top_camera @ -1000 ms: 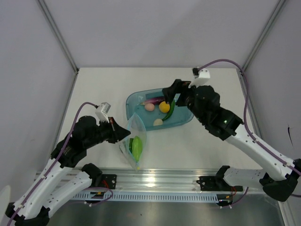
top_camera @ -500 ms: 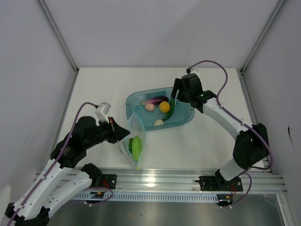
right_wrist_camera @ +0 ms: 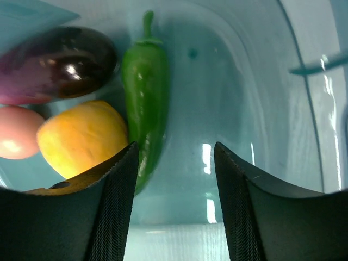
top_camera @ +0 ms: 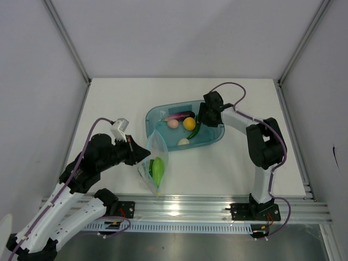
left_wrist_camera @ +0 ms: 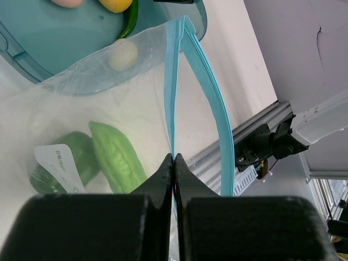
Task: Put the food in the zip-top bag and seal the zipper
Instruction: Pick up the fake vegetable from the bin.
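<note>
Teal zipper [left_wrist_camera: 172,98] of the clear zip-top bag [top_camera: 155,163] is pinched between the closed fingers of the left gripper [left_wrist_camera: 174,160]. The bag's mouth gapes at the near-left corner of the translucent tray [top_camera: 155,115], and a bright green chunk [top_camera: 158,169] lies inside the bag. The right gripper [right_wrist_camera: 175,155] hangs spread and empty over the dark green pepper [right_wrist_camera: 145,98] in the tray's right part. To the pepper's left are the orange-yellow ball [right_wrist_camera: 81,136], eggplant [right_wrist_camera: 60,62] and pink ball [top_camera: 173,124], with the cream egg [top_camera: 183,141] nearer.

the tray [top_camera: 212,135] lies on the table [top_camera: 109,103]. in it the eggplant [top_camera: 180,115] is at 12 o'clock, one ball [top_camera: 173,124] and the other ball [top_camera: 189,123] side by side before it, the long vegetable [top_camera: 197,128] at their 3 o'clock, the egg [top_camera: 183,141] at 6 o'clock. the bag [top_camera: 157,149] is at the tray's 7 o'clock, seemingly touching its rim; the chunk [top_camera: 158,169] lies inside it.
</note>
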